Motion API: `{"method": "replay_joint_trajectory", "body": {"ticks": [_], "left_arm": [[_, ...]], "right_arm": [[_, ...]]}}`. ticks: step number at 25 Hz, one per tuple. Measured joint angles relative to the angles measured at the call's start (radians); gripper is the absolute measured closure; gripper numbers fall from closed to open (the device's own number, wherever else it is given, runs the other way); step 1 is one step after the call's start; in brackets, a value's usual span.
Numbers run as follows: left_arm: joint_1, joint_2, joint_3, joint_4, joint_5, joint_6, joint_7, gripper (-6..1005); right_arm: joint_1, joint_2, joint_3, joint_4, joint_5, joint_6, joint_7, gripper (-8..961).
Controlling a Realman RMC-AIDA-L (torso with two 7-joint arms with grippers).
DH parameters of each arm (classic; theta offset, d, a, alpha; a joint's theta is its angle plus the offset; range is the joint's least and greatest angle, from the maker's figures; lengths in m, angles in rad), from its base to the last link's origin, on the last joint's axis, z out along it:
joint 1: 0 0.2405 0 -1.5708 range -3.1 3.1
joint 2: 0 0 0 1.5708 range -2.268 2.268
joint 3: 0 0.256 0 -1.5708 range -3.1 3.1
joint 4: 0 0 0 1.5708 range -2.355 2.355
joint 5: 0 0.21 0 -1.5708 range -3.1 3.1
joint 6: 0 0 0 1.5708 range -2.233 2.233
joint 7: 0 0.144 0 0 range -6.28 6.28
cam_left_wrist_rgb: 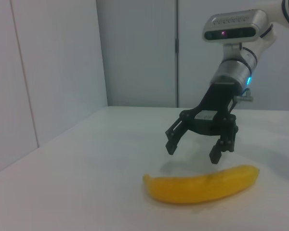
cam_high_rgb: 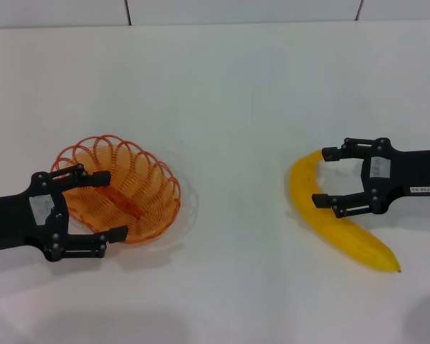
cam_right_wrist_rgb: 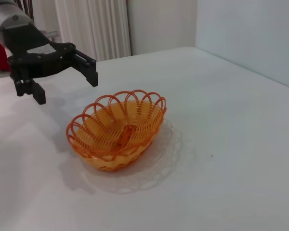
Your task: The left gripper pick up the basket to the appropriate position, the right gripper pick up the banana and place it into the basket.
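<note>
The orange wire basket (cam_high_rgb: 166, 195) sits on the white table at the left, upright and empty. My left gripper (cam_high_rgb: 116, 204) is open at the basket's near-left side, one finger over the rim and one beside it. In the right wrist view the left gripper (cam_right_wrist_rgb: 65, 89) hangs just above and beside the basket (cam_right_wrist_rgb: 149, 130), not touching it. The yellow banana (cam_high_rgb: 352, 238) lies flat at the right. My right gripper (cam_high_rgb: 319, 177) is open over the banana's upper end. In the left wrist view the right gripper (cam_left_wrist_rgb: 192, 153) hovers a little above the banana (cam_left_wrist_rgb: 202, 185).
A bare stretch of the white table (cam_high_rgb: 229, 107) separates the basket from the banana. The table's far edge meets a pale panelled wall (cam_high_rgb: 201, 11) at the back.
</note>
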Motion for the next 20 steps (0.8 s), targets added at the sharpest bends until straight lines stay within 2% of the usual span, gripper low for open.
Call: {"method": "replay_joint_trajectory", "body": {"ticks": [11,17,20], "left_arm": [[0.0,-0.001,-0.013,-0.002,-0.011,0.0,-0.005,107],[-0.004,0.002,-0.145,0.006,-0.091,-0.036,-0.157,116],[-0.01,0.008,-0.193,0.064,-0.099,-0.086,-0.303,121]], "right_arm": [[0.008,0.002,-0.002,0.004,0.0,0.005,0.001,49],[0.009,0.003,-0.001,0.005,0.0,0.006,0.001,49],[0.009,0.003,-0.001,0.006,0.0,0.01,0.001,49]]}}
